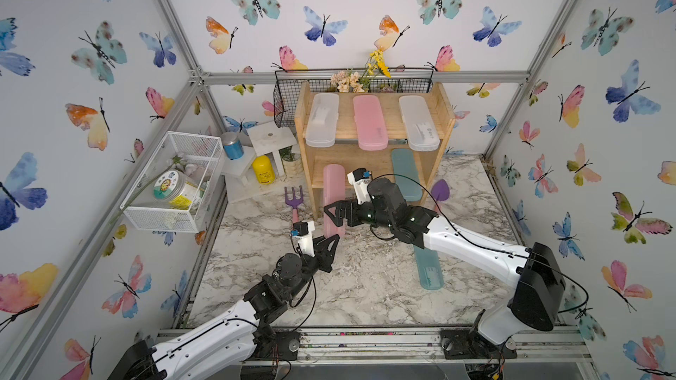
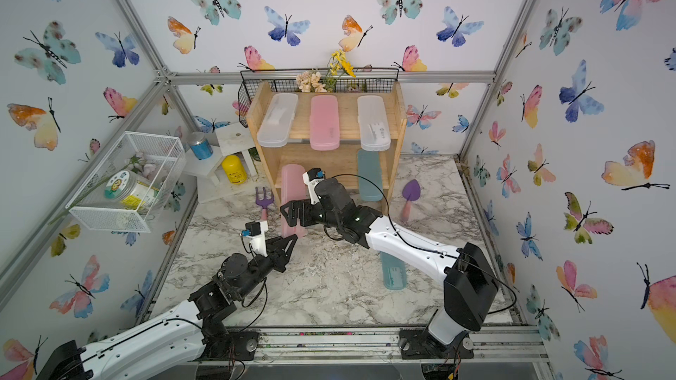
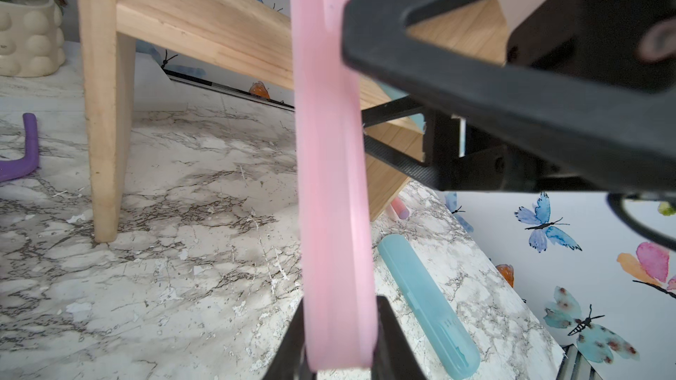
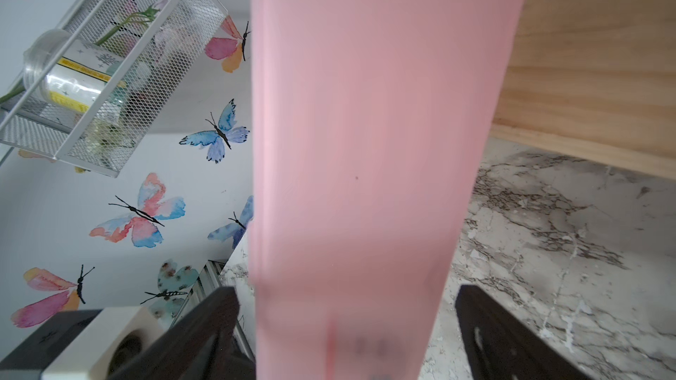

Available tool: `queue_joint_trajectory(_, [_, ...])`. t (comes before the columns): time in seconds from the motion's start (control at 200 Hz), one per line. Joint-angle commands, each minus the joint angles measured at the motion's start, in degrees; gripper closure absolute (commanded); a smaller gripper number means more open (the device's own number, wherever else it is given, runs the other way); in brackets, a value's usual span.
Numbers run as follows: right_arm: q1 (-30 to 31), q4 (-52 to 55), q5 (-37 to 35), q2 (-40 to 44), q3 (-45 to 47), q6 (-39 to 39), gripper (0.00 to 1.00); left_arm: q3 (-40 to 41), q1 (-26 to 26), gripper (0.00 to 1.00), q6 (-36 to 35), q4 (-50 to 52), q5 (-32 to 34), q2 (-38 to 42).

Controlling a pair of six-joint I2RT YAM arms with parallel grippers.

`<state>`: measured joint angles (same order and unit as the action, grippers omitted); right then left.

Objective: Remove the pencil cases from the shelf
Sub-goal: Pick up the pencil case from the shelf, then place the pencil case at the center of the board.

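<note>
**Pink pencil case at the lower tier of the shelf.** The pink pencil case (image 1: pixel 333 182) lay lengthwise. Its far end reached onto the lower tier of the shelf (image 1: pixel 345 113), and its near end projected past the front edge, above the table (image 1: pixel 365 286).

The left end effector (image 1: pixel 335 237) was clamped on the near end of this case. In the left wrist view its fingers (image 3: pixel 393 334) pressed on opposite faces of the case, which ran away from them toward the shelf.

The right end effector (image 1: pixel 334 213) straddled the same case farther along, close to the shelf front, with its jaws wide apart. In the right wrist view the case passed between the two fingers (image 4: pixel 490 327) with a narrow gap on each side, so no contact was evident. In both top views the two end effectors stood just beside each other along the case, the right one nearer the shelf.

**Other cases.**
- **Upper tier:** a frosted white case (image 1: pixel 322 120), a second pink case (image 1: pixel 369 122) and a second frosted white case (image 1: pixel 419 122) lay side by side, each overhanging the front edge.
- **Lower tier:** a teal case (image 1: pixel 406 173) lay toward the right side panel, also overhanging.
- **Table:** a second teal case (image 1: pixel 428 268) lay flat, just in front of the shelf and partly hidden beneath the right arm (image 1: pixel 475 246).
</note>
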<state>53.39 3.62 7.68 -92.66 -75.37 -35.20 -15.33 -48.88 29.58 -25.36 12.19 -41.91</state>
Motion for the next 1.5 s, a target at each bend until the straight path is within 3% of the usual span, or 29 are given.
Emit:
queue_joint_trajectory(0.0, [0.58, 0.26, 0.23, -1.91, -2.90, 1.53, 0.01, -0.98, -0.24, 0.82, -0.76, -0.39, 1.95, 1.51])
queue_joint_trajectory(0.165, [0.58, -0.95, 1.01, -2.78, -2.85, 1.28, 0.01, -0.80, -0.24, 0.81, -0.75, -0.03, 1.80, 1.74])
queue_joint_trajectory(0.375, [0.58, -1.99, 0.60, -1.48, -1.71, 1.27, 0.16, -0.69, -0.20, 0.73, -0.67, 0.05, 2.12, 1.82])
queue_joint_trajectory(0.42, [0.59, -1.45, 0.01, -1.15, -1.64, 1.52, 0.18, -0.66, -0.21, 0.66, -0.54, 0.16, 2.29, 1.92])
queue_joint_trajectory(0.531, [0.58, 0.91, -2.28, -0.19, -1.13, 2.51, 0.20, -0.86, -0.17, 0.34, -0.57, 0.87, 2.99, 2.01])
queue_joint_trajectory(0.706, [0.58, 7.98, -8.37, 3.34, 2.10, 5.68, 0.21, -2.06, -0.20, 0.18, -1.45, 3.22, 4.34, 2.09])
queue_joint_trajectory(0.891, [0.58, 17.21, -12.76, 7.75, 11.13, 5.05, 0.21, -2.54, -0.23, 0.16, -1.41, 6.07, 8.70, 3.59])
queue_joint_trajectory(1.166, [0.58, 21.71, -13.75, 11.58, 26.52, -5.22, 0.20, -3.92, -0.07, 0.14, -0.60, 8.35, 11.69, 1.79])
queue_joint_trajectory(1.497, [0.24, 28.98, -21.21, 4.10, 23.72, -7.28, 0.20, -4.17, -0.13, 0.13, 0.83, 5.85, 9.32, -2.82])
